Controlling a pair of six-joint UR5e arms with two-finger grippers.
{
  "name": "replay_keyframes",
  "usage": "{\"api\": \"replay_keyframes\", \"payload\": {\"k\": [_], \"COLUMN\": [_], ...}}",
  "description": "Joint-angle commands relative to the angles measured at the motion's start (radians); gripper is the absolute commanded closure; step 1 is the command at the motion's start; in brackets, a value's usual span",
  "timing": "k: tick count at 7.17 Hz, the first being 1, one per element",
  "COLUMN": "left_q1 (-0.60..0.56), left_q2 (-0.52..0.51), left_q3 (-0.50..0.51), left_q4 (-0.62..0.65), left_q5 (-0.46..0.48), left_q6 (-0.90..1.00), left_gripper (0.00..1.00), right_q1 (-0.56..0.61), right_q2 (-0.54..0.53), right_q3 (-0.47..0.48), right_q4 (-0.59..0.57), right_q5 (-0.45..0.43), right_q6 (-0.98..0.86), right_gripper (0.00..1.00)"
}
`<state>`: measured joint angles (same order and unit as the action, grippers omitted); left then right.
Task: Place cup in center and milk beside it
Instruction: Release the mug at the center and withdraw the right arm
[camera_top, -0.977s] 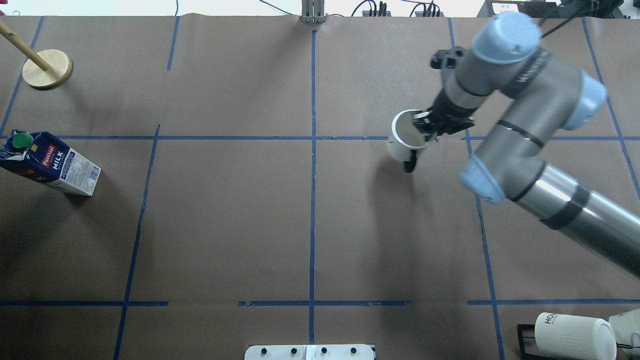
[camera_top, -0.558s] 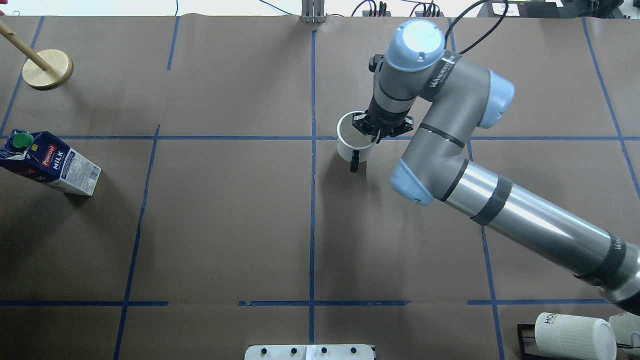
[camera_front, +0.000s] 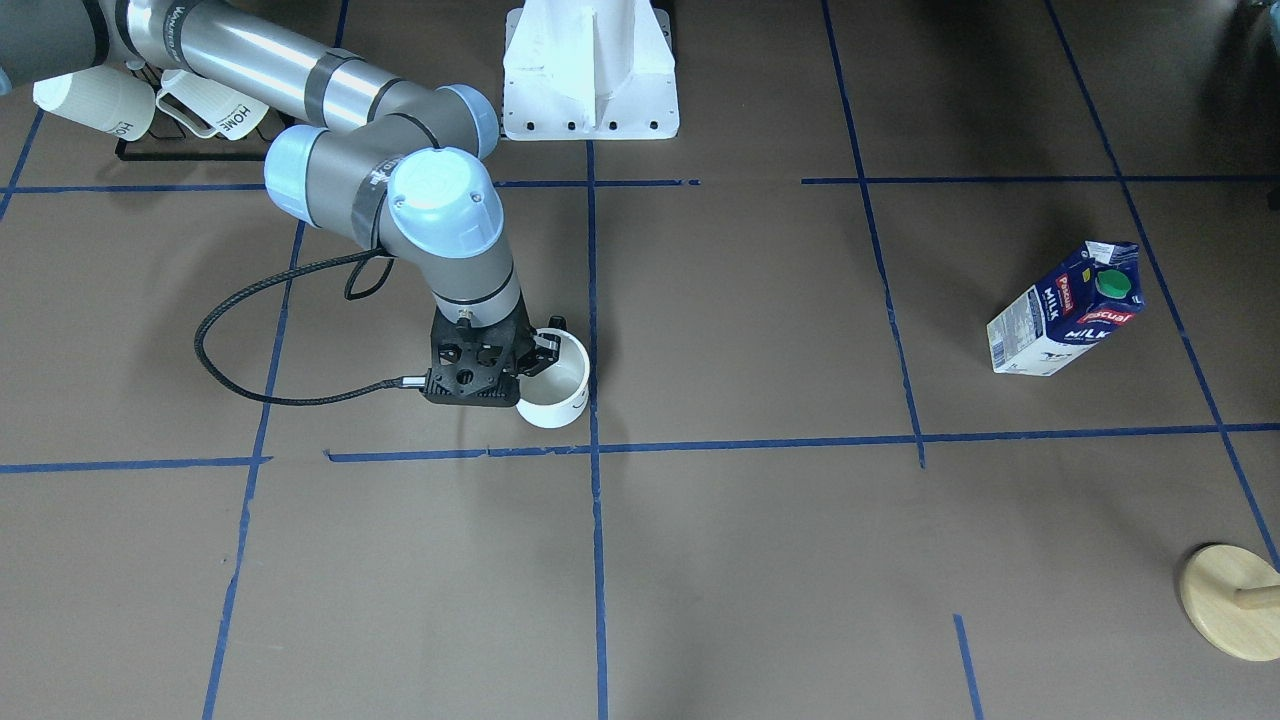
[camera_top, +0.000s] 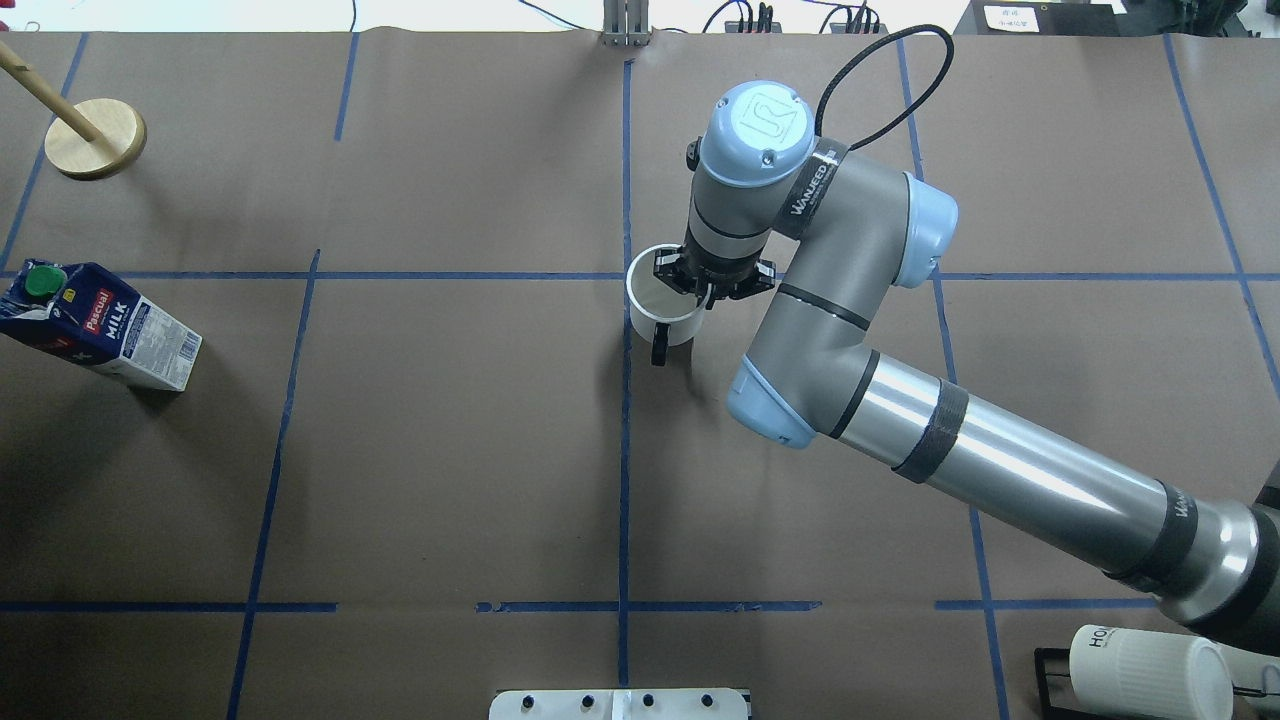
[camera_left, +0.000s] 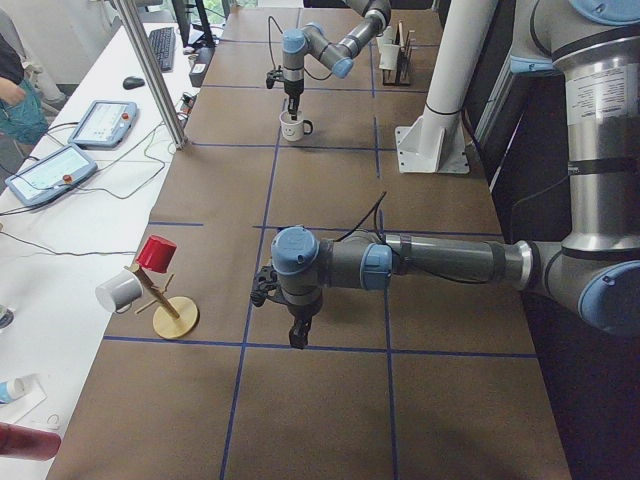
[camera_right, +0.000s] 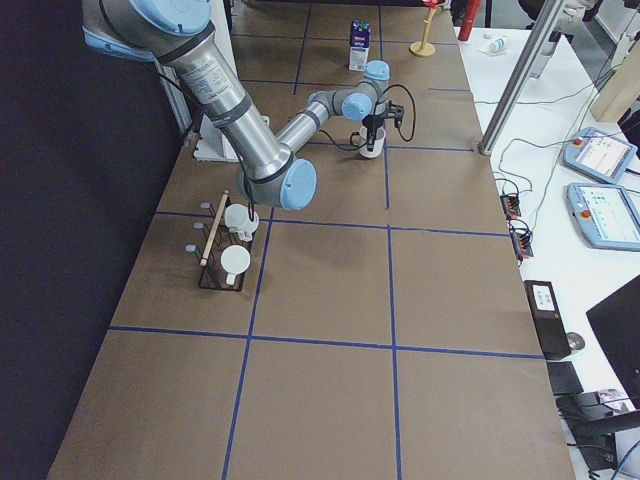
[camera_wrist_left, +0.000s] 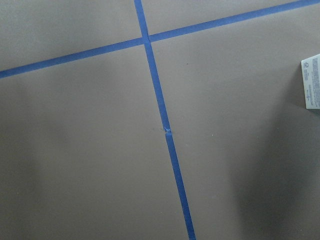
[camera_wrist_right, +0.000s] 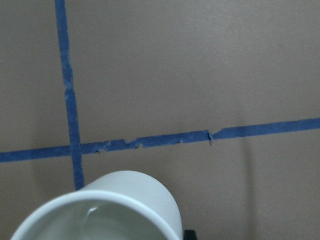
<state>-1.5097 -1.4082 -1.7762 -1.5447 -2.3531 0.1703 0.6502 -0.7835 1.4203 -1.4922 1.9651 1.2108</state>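
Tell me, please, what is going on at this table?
The right gripper holds the white cup by its rim, right beside the center, where the blue tape lines cross. I cannot tell whether the cup touches the table. The milk stands far off on the robot's left side, untouched, and the left gripper hangs above the table, apart from it.

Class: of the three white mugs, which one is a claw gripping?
The smooth cup near the central tape crossing, rim pinched by the right claw; both ribbed HOME mugs sit on the rack.
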Motion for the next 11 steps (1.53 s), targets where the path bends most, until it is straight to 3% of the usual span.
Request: {"api": "replay_keyframes", "payload": {"k": [1, 2, 3, 6, 9, 11], "left_q1": [0.000, 0.000, 0.000, 0.000, 0.000, 0.000], "left_q2": [0.000, 0.000, 0.000, 0.000, -0.059, -0.151], "left_q3": [0.001, 0.001, -0.002, -0.008, 0.021, 0.052], "left_q4": [0.000, 0.000, 0.000, 0.000, -0.046, -0.060], "left_q5": [0.000, 0.000, 0.000, 0.002, 0.009, 0.006], "left_q6": [0.000, 0.000, 0.000, 0.000, -0.008, -0.014], "left_gripper": [0.00, 0.00, 0.00, 0.00, 0.00, 0.00], "right_q1": [-0.008, -0.011, -0.011, 0.038, 0.202, 0.358], "right_q2": [0.003, 0.001, 0.003, 0.043, 0.008, -0.162], "right_q3": [-0.012, -0.014, -0.014, -0.001, 0.016, 0.106], "right_q4": [0.001, 0.001, 0.003, -0.006, -0.077, -0.092], "right_q5": [-0.011, -0.012, -0.012, 0.020, 0.168, 0.272], "right_q6": [0.010, 0.045, 0.059, 0.044, -0.142, -0.413], "right_gripper": [0.77, 0.22, 0.01, 0.01, 0.01, 0.01]}}
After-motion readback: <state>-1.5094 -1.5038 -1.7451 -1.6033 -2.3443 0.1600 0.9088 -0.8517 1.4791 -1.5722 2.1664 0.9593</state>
